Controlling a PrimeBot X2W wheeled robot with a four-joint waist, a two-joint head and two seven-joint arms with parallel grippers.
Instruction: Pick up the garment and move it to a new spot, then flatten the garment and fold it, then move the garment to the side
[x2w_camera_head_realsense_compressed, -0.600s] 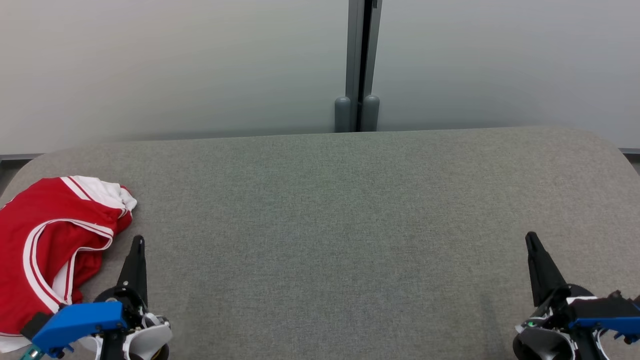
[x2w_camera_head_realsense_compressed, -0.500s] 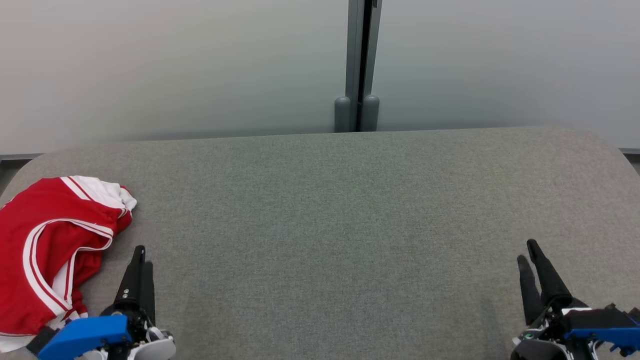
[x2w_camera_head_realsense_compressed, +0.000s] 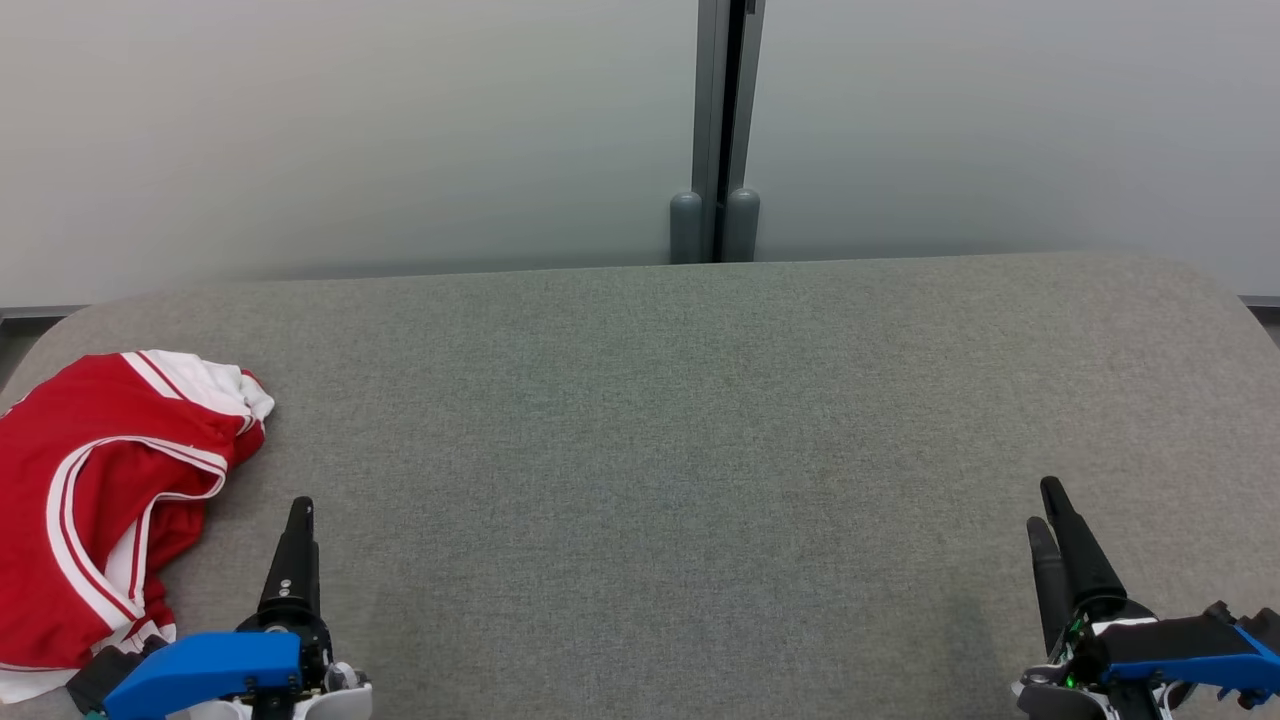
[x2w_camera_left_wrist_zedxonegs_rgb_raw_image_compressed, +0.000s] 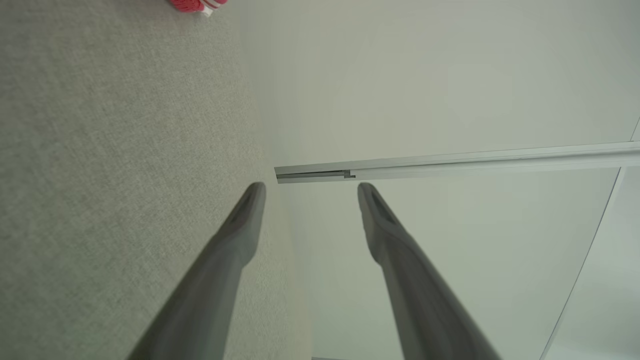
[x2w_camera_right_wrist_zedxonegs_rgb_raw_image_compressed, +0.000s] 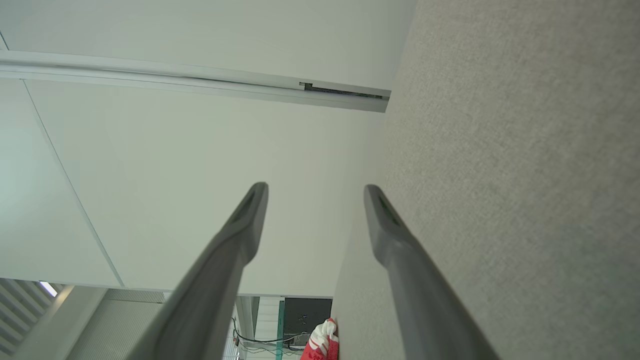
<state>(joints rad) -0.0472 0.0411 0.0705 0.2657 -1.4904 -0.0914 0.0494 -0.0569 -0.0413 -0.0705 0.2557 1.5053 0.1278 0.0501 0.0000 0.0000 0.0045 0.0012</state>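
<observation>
A red garment with white stripes (x2w_camera_head_realsense_compressed: 95, 500) lies bunched at the far left of the grey fabric table (x2w_camera_head_realsense_compressed: 660, 440). A corner of it shows at the top of the left wrist view (x2w_camera_left_wrist_zedxonegs_rgb_raw_image_compressed: 192, 5) and at the bottom of the right wrist view (x2w_camera_right_wrist_zedxonegs_rgb_raw_image_compressed: 320, 345). My left gripper (x2w_camera_head_realsense_compressed: 300, 515) hangs just right of the garment near the front edge, apart from it, open and holding nothing (x2w_camera_left_wrist_zedxonegs_rgb_raw_image_compressed: 310, 192). At the front right my right gripper (x2w_camera_head_realsense_compressed: 1043, 505) is open too, fingers spread with nothing between them (x2w_camera_right_wrist_zedxonegs_rgb_raw_image_compressed: 315, 192).
Behind the table stands a pale wall with a dark vertical post (x2w_camera_head_realsense_compressed: 722, 130) at its middle. The table's corners are rounded at the back left and back right.
Both grippers have drawn back toward the front edge. The left one has shifted a little to the right, away from the garment. The garment has not moved.
</observation>
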